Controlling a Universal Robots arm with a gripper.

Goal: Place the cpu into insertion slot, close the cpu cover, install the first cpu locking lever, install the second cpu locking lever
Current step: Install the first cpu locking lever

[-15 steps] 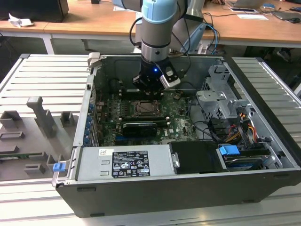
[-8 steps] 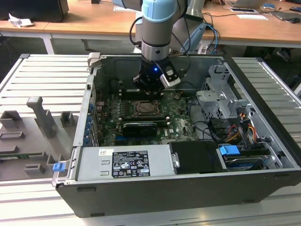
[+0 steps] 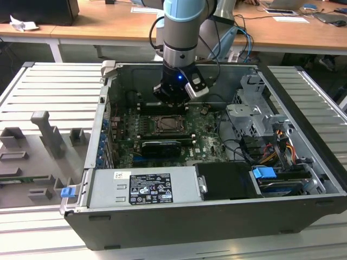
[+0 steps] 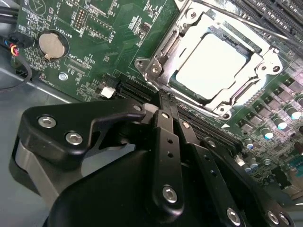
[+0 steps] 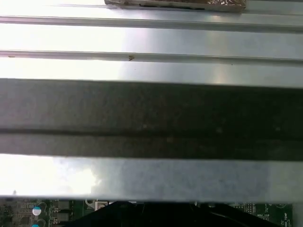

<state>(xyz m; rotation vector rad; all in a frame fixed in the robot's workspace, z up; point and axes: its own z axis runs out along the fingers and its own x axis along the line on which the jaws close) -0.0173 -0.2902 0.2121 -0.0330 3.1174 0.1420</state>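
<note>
**Tool closed and empty above the board, CPU seated in its socket**

The black two-fingered tool point(image 4: 163, 101) points down into the open computer case, carried by the grey and light-blue arm point(image 3: 183, 24), which stands nearly upright over the far part of the green circuit board point(image 3: 209, 135) in the exterior view. In the second wrist view its slim black fingers point(image 4: 165, 123) lie pressed together with no gap showing between them, and nothing is held. Their tips hover over a long black slot at the near edge of the socket, just beside it; whether they touch the board I cannot tell.

Just beyond the fingertips, the small flat square cpu with its dull silver-grey top point(image 4: 213, 64) lies in the square insertion slot with a silver metal rim point(image 4: 163, 56). The thin square silver cpu cover point(image 4: 258, 71) lies flat around the chip, its window framing the metal top. In the exterior view the same socket point(image 3: 169, 124) sits just in front of the tool, near the middle of the board.

A round silver coin battery point(image 4: 49, 43) sits on the board well apart from the socket. The dark grey computer case point(image 3: 217, 222) rests on a ribbed pale metal surface point(image 3: 49, 92), with a grey power-supply box point(image 3: 143, 188) along its near side.
</note>
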